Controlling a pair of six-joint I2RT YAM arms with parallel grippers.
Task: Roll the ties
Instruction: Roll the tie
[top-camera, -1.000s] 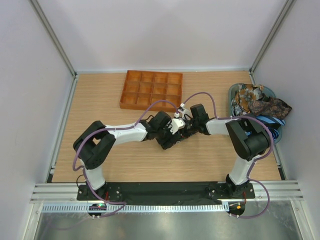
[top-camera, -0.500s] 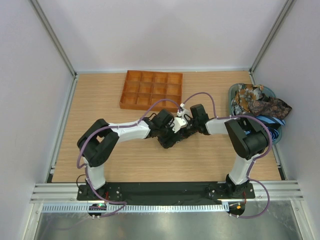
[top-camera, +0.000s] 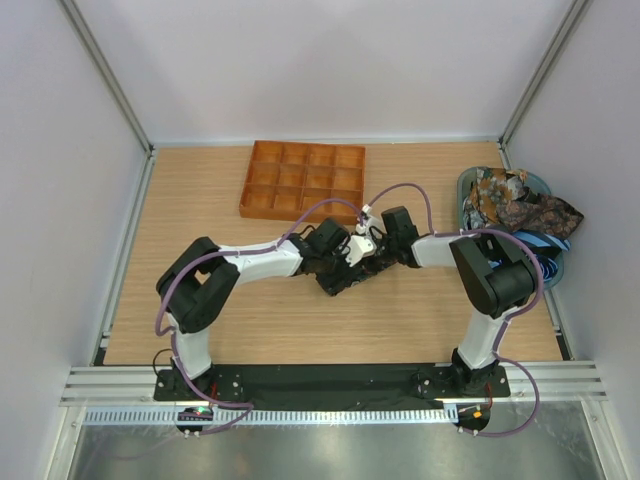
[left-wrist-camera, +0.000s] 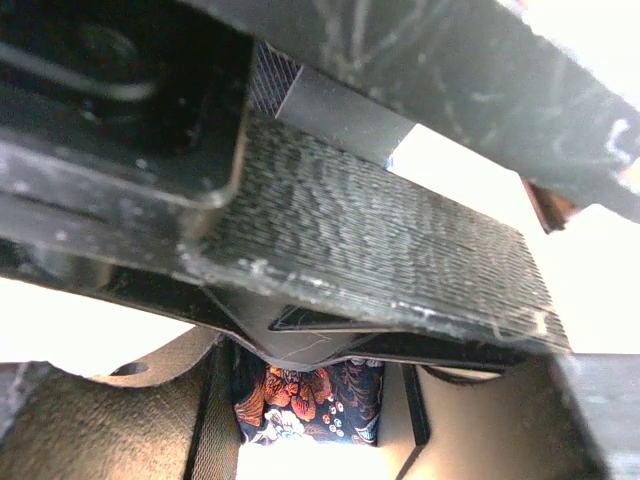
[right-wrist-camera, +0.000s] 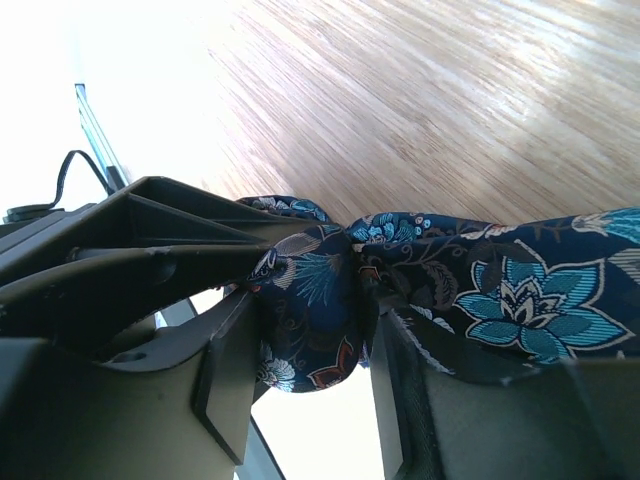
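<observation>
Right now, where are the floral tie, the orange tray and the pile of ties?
floral tie (right-wrist-camera: 520, 300), right wrist view, teal flower.
orange tray (top-camera: 290, 178), top view, bare compartment.
pile of ties (top-camera: 515, 205), top view, heap's middle.

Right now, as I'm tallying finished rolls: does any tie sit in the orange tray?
No: from above, every visible compartment of the orange tray shows only its bare floor.
</observation>
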